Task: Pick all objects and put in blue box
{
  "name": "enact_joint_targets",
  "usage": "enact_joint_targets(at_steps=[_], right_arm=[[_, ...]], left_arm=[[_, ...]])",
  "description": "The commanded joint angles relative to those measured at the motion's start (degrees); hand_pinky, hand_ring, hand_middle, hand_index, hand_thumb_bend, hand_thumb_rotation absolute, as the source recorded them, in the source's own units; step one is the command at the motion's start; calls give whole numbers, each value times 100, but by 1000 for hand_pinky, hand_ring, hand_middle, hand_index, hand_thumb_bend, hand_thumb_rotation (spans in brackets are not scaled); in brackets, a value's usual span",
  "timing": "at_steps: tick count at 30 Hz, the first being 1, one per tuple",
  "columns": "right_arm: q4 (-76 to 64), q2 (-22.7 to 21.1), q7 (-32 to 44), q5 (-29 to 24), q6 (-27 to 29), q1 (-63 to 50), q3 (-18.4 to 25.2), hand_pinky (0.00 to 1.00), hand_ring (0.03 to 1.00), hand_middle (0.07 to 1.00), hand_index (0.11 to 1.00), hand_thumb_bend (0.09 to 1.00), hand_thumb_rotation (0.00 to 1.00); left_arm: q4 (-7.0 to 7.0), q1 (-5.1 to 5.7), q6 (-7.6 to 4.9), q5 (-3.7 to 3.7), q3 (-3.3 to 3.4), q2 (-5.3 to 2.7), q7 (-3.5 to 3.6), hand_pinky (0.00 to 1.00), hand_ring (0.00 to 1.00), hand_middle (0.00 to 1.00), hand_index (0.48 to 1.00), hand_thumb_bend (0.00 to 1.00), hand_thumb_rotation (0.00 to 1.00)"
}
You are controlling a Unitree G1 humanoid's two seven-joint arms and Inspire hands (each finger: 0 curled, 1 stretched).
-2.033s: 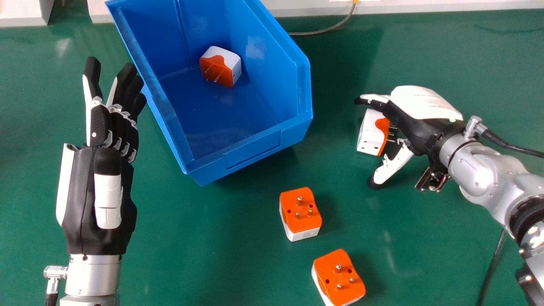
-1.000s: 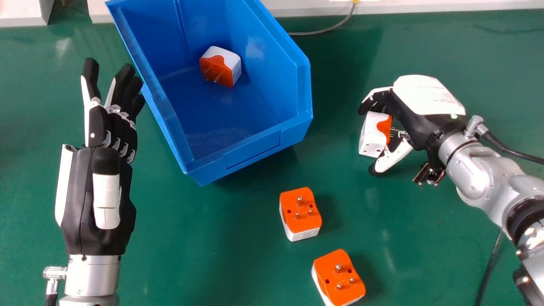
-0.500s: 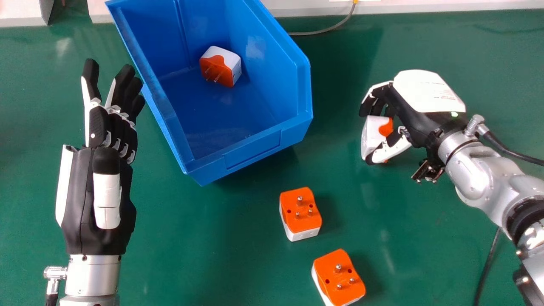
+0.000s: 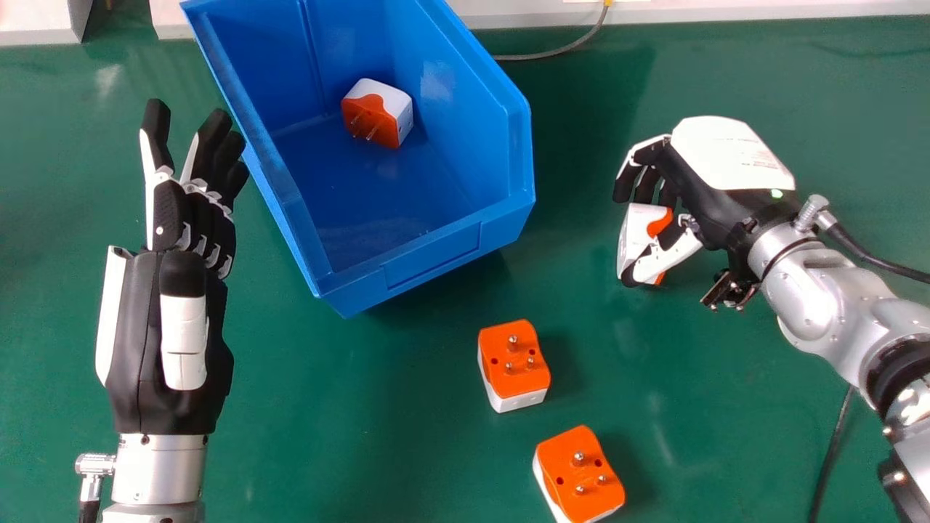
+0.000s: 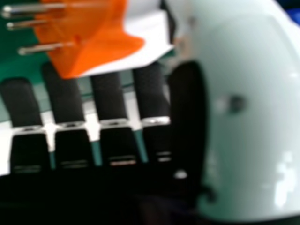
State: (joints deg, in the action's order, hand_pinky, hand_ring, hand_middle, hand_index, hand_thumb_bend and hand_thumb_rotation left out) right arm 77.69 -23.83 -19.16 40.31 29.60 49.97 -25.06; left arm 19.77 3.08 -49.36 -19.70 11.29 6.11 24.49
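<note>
Head view | right robot hand (image 4: 716, 196): gripping smooth, boxy adapter (image 4: 636, 226) | left robot hand (image 4: 138, 341): unclenched

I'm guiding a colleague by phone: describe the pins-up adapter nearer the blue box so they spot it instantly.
Find the blue box on the green table. Straight below its right corner in the head view sits an orange-topped adapter with a white base. Its pins-up twin lies lower and further right, farther from the box.
</note>
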Motion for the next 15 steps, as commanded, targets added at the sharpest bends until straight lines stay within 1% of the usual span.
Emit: enact_joint_targets(at_steps=[1, 4, 8, 11, 15], right_arm=[[-72, -130, -19, -188, 85, 188, 140, 408, 417, 485, 534, 528, 0], [-93, -153, 4, -220, 147, 185, 212, 406, 415, 484, 532, 526, 0], [-159, -212, -8, -351, 361, 171, 331, 403, 410, 483, 531, 522, 0], [-208, -234, 226, -684, 613, 120, 643, 398, 405, 483, 531, 520, 0], [-324, -249, 535, -1128, 912, 32, 1017, 392, 402, 482, 530, 518, 0]], left_arm=[[-22, -51, -125, 0, 13, 12, 24, 971, 961, 970, 971, 880, 938], [-28, -48, -133, -13, 12, 7, 33, 972, 961, 970, 971, 880, 938], [-34, -46, -103, -34, 12, 6, 45, 972, 961, 970, 971, 880, 939], [-26, -47, -106, -28, 5, -16, 44, 972, 962, 970, 972, 880, 939], [23, -72, -126, -22, 13, -13, 53, 973, 962, 970, 972, 880, 939]])
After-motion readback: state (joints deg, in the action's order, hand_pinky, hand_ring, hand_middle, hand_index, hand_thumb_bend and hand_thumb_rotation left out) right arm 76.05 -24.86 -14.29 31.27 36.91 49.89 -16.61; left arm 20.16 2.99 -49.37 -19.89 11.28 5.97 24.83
